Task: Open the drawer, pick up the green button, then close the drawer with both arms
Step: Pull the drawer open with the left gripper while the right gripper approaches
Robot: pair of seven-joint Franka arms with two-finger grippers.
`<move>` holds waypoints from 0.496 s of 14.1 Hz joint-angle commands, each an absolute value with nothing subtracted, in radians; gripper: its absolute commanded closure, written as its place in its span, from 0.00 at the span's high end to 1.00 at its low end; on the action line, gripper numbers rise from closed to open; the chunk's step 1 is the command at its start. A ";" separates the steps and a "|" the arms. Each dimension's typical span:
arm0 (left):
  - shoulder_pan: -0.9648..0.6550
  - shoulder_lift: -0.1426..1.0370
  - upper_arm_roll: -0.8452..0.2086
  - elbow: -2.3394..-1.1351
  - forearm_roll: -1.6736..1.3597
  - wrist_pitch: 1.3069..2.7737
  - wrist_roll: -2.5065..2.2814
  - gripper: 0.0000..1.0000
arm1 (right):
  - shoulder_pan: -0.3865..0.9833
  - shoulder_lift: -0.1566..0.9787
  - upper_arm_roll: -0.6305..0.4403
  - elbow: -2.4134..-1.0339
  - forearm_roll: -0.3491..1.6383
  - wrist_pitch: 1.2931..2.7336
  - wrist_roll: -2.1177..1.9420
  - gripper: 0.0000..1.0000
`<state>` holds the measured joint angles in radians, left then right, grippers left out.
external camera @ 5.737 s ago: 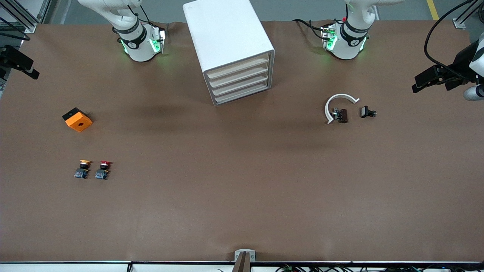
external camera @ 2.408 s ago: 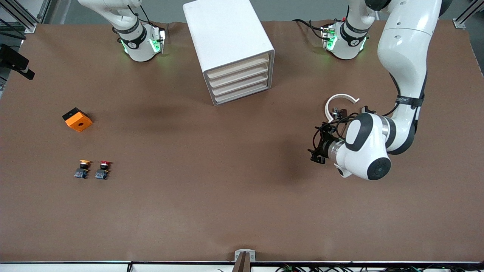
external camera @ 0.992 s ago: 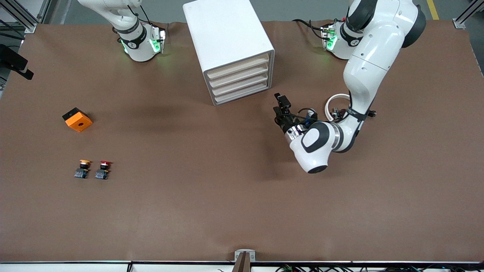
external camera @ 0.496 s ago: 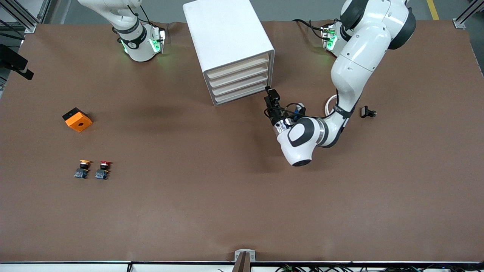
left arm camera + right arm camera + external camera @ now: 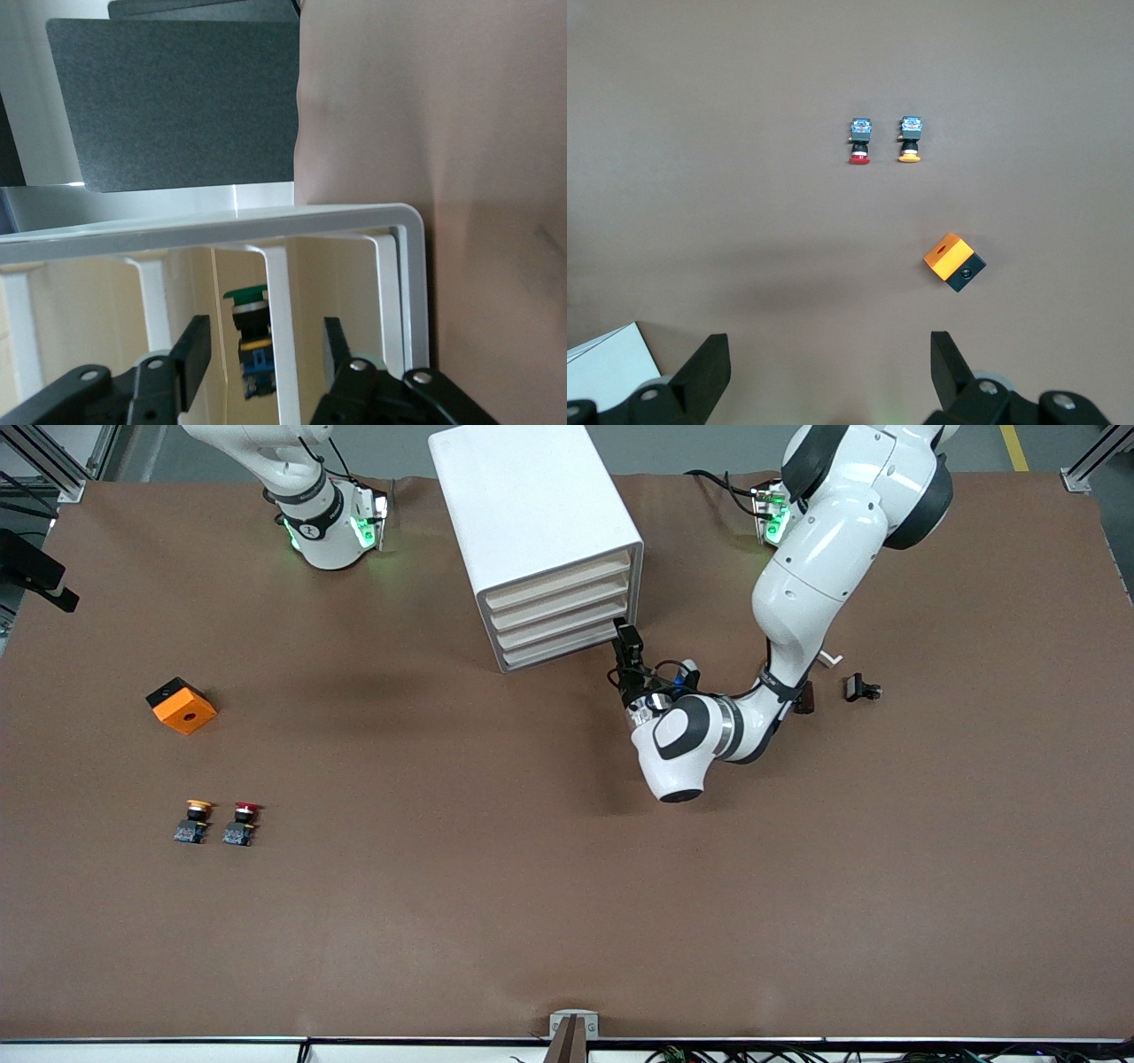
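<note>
The white cabinet [image 5: 532,505] stands at the robots' edge of the table, with all four cream drawer fronts pushed in. My left gripper [image 5: 627,646] is low at the front of the lower drawers, at the end toward the left arm. In the left wrist view its open fingers [image 5: 193,350] straddle a white strip [image 5: 279,354] without touching it. The drawer [image 5: 199,283] is second from the bottom. Inside it lies the green-capped button [image 5: 248,332] on its side. My right gripper [image 5: 828,363] waits high over the right arm's end of the table, open and empty.
An orange box [image 5: 182,705] lies toward the right arm's end. The yellow-capped [image 5: 197,821] and red-capped [image 5: 241,824] buttons lie nearer the camera. A small black part [image 5: 859,687] and a white ring part [image 5: 828,658], mostly hidden by the left arm, lie toward the left arm's end.
The left arm has swung in from the table's edge to the cabinet front, and its fingers have narrowed over the last second. The right arm has not moved.
</note>
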<state>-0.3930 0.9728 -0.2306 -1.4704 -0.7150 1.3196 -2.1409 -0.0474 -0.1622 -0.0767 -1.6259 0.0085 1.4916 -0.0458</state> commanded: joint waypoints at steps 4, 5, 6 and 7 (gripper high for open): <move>-0.431 0.963 -0.230 -1.514 -0.736 1.310 -2.154 0.57 | -0.074 -0.173 -0.063 -1.635 0.002 1.489 -0.060 1.00; -0.442 0.963 -0.230 -1.522 -0.738 1.310 -2.154 0.57 | -0.077 -0.173 -0.063 -1.632 0.002 1.493 -0.060 1.00; -0.452 0.963 -0.230 -1.532 -0.738 1.310 -2.154 0.57 | -0.077 -0.164 -0.063 -1.625 0.002 1.494 -0.060 1.00; -0.459 0.960 -0.230 -1.543 -0.738 1.310 -2.154 0.57 | -0.077 -0.157 -0.063 -1.621 0.002 1.491 -0.060 1.00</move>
